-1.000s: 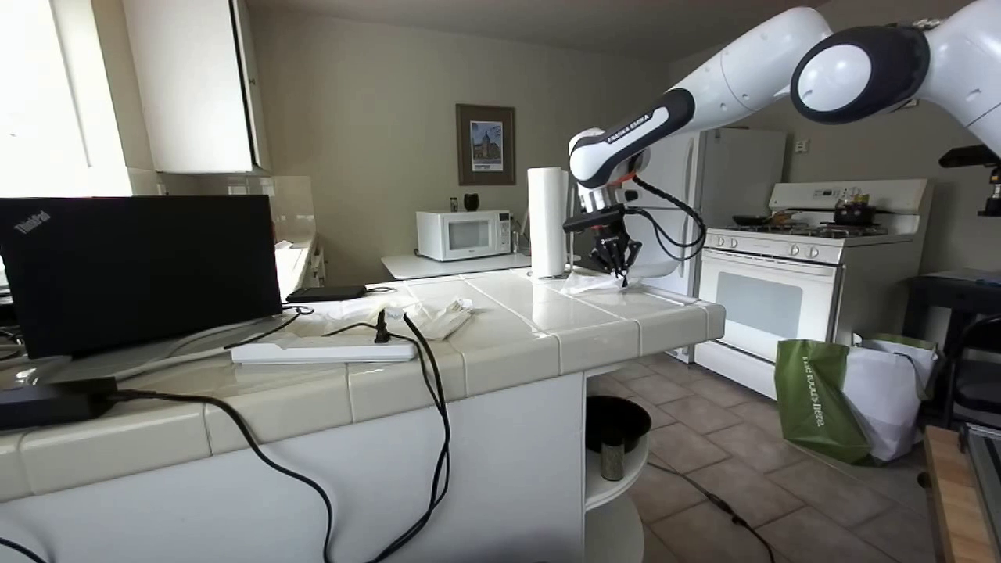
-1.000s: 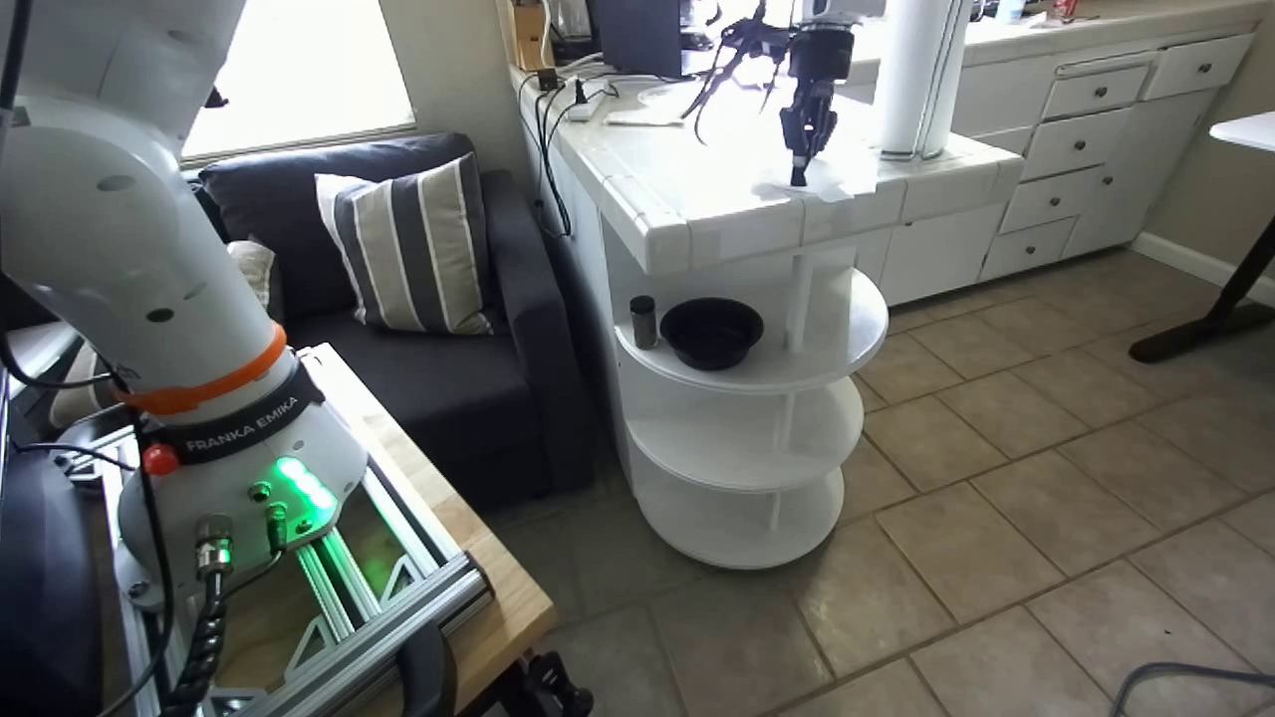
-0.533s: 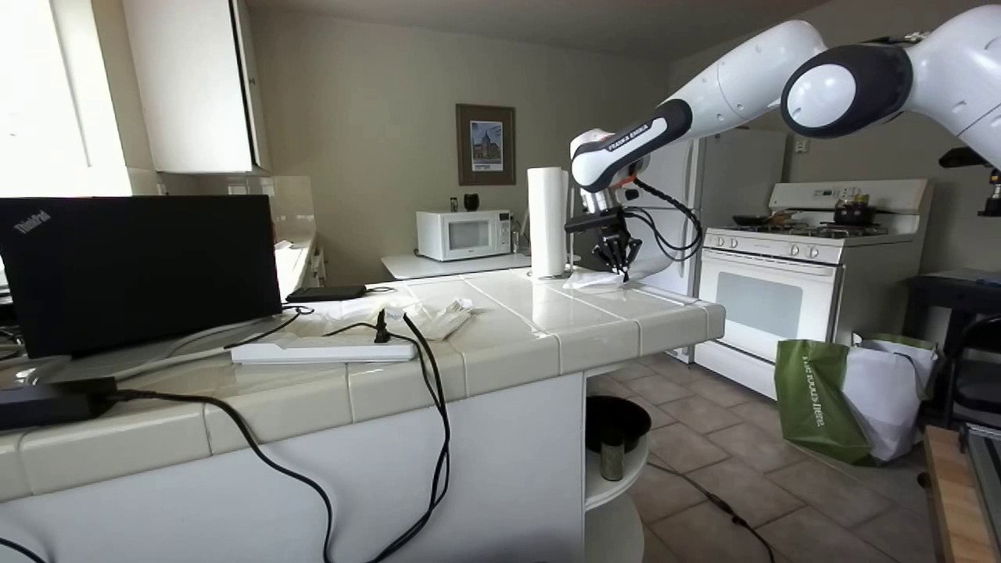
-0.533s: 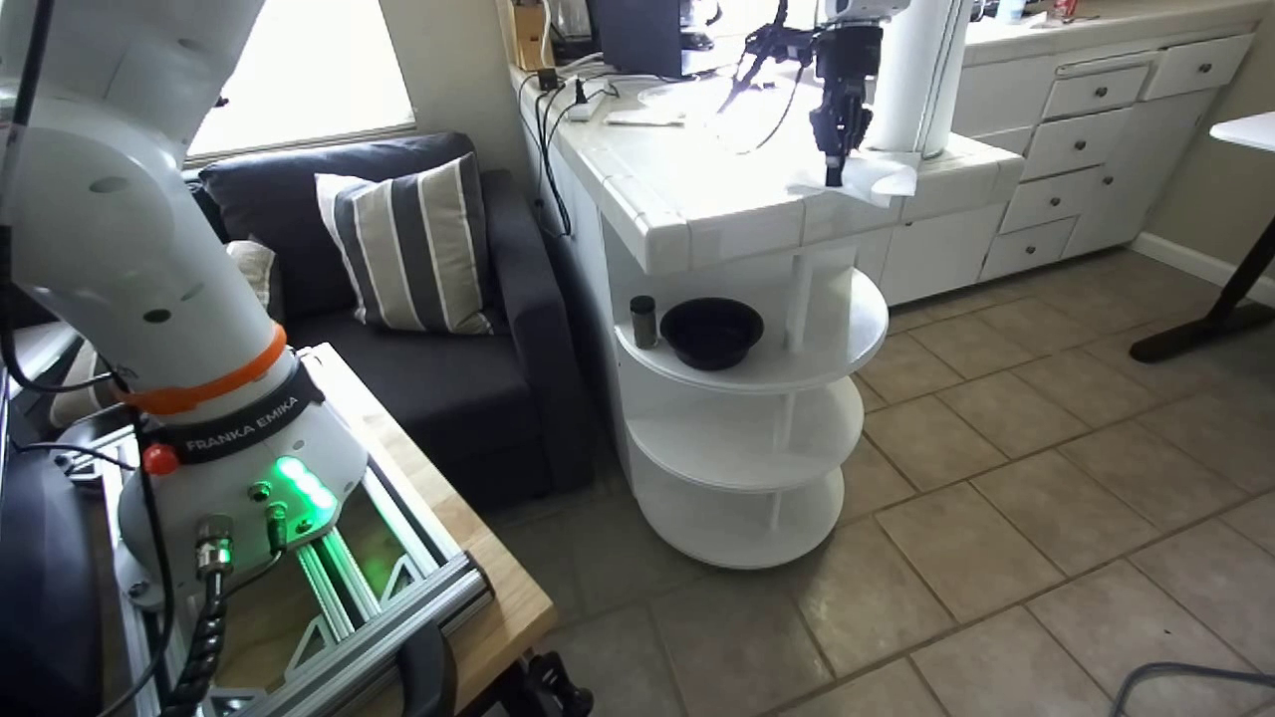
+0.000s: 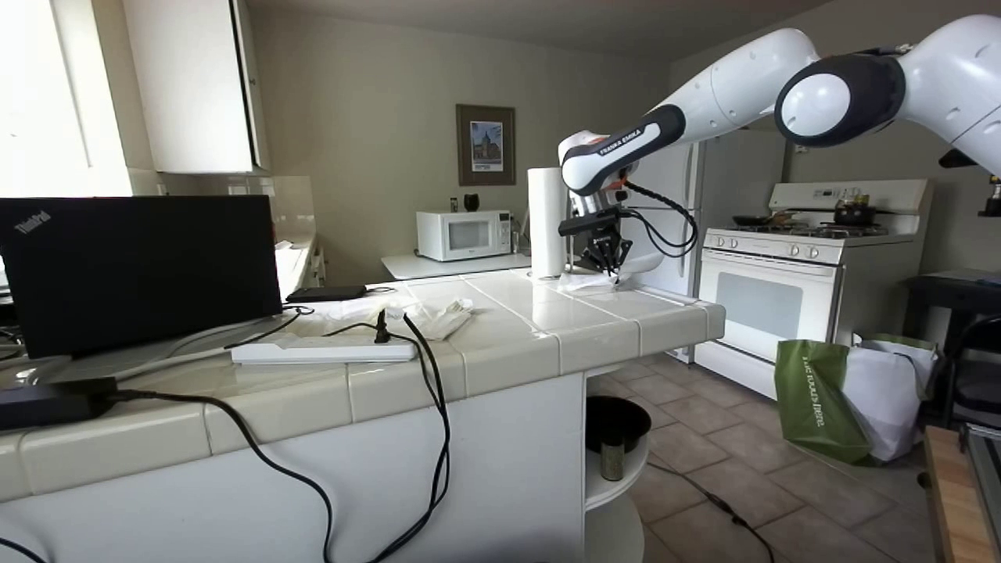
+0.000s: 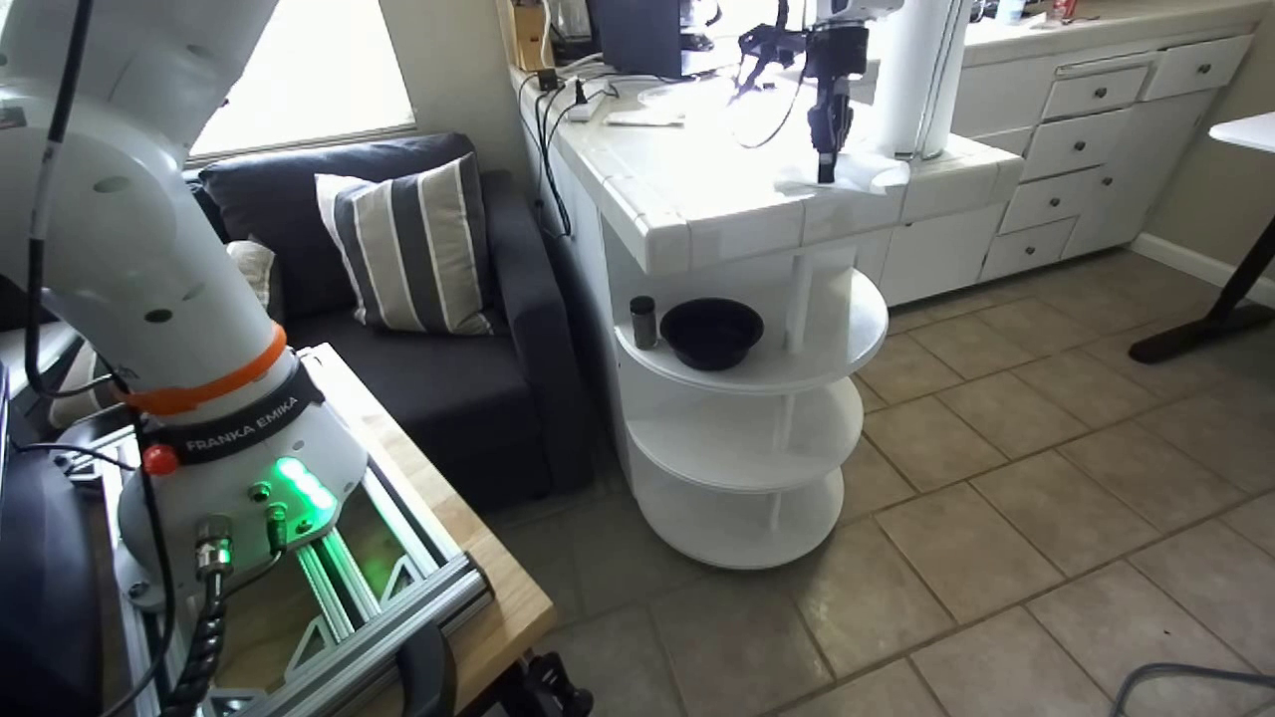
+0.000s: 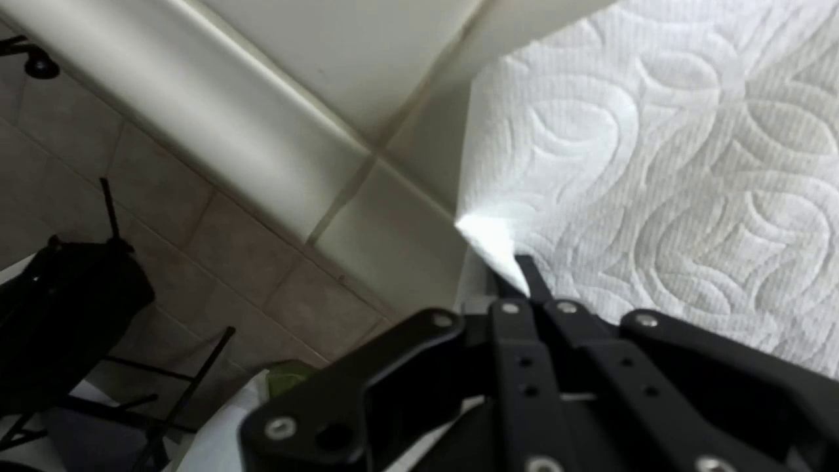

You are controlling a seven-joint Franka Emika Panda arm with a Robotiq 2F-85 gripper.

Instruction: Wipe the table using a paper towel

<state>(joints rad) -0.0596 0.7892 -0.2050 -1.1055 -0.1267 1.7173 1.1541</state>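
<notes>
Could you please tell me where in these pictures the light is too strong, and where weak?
In both exterior views, the window is burnt out to white; in an exterior view, glare washes out much of the counter; in the wrist view, the paper-towel sheet shows its embossing clearly, though its tip by the jaws is nearly pure white, and the floor looks dim.

Near 1 upright paper towel roll (image 5: 547,223), the pincer (image 5: 616,278) points down at a sheet (image 5: 586,282) on the table (image 5: 508,317).
</notes>
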